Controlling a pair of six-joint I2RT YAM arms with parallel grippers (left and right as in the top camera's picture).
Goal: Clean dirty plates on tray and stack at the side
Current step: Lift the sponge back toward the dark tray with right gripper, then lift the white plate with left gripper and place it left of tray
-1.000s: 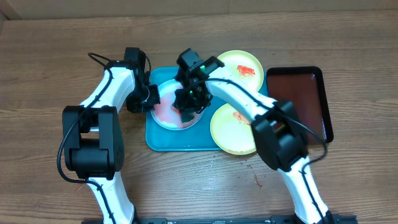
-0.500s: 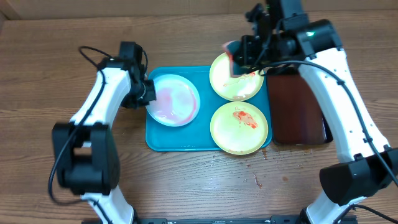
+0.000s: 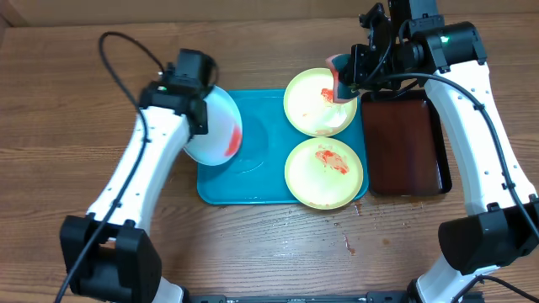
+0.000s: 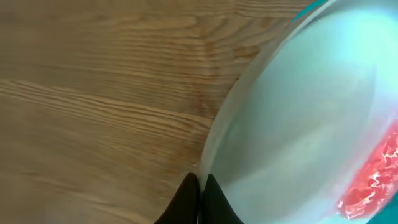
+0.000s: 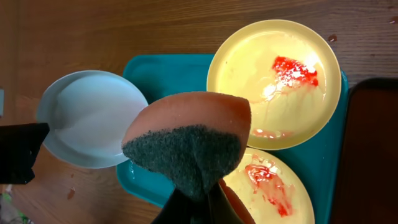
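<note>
L gripper clamped on rim of light-blue plate. Plate tilted at left edge of tray, partly over table; red smear on its tray-side edge. R gripper pinching sponge above tray's far-right corner. Far yellow-green plate and near yellow-green plate on tray's right side, both red-smeared. Dark tray just right of it.

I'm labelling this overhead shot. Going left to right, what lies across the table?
Light-blue plate → bare stretch of the teal tray → far yellow-green plate and near yellow-green plate, level with each other → dark reddish tray.
</note>
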